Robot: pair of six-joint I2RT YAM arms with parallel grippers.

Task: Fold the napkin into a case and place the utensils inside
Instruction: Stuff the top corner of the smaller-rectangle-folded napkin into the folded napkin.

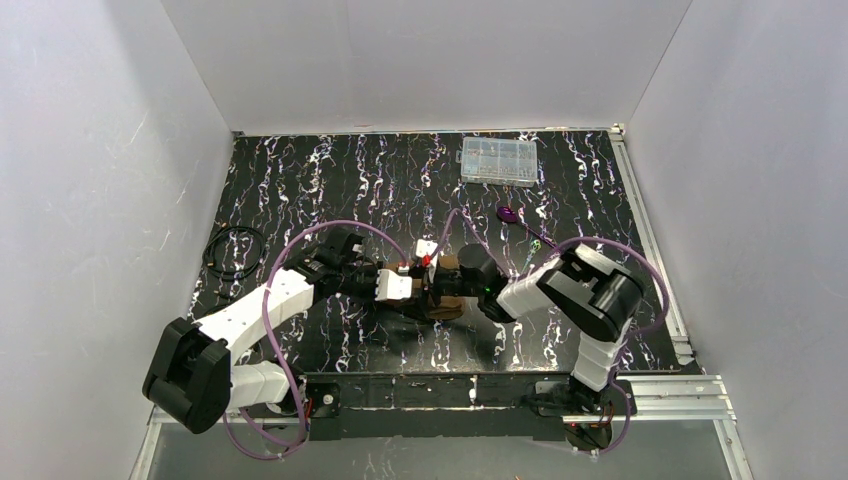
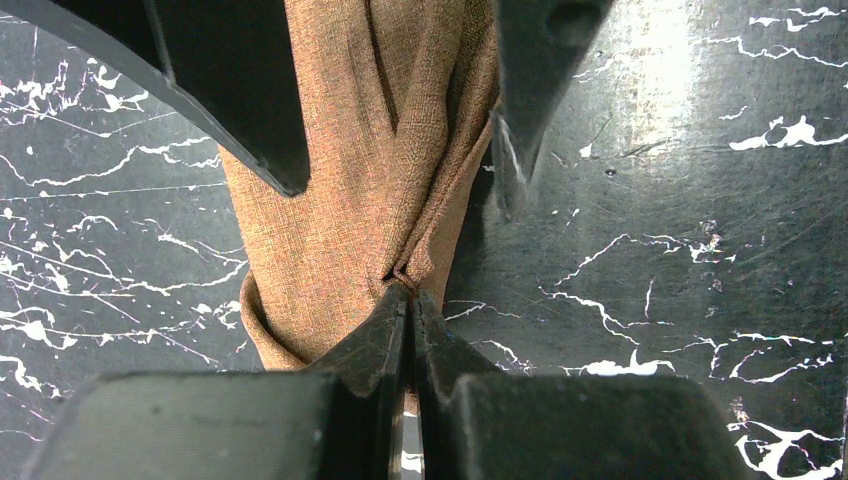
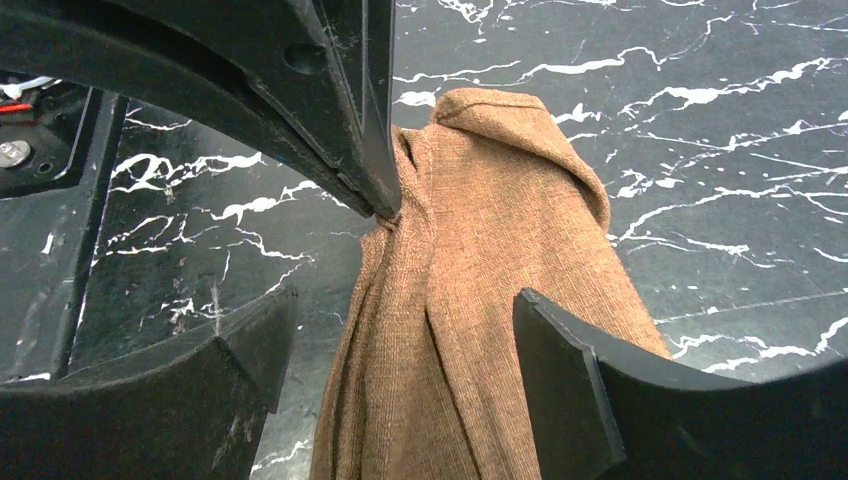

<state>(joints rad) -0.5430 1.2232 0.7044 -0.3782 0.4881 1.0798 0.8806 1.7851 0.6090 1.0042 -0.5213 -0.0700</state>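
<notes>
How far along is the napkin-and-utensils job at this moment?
Done: nothing finished; the napkin is bunched, not a case. In hand: the left gripper pinches a fold of it, with the right gripper open astride it. Left: folding, then loading; the purple-headed utensil lies on the table beyond the arms.

- napkin (image 2: 340,200): brown woven cloth, matt, with a coarse visible weave.
- table (image 2: 650,200): black marbled top, smooth, glossy, finely scratched.
- left gripper (image 2: 410,297) fingers: matt black, perhaps plastic.
- box (image 1: 498,160): clear glossy plastic.
- purple-headed utensil (image 1: 508,213): shiny.
</notes>
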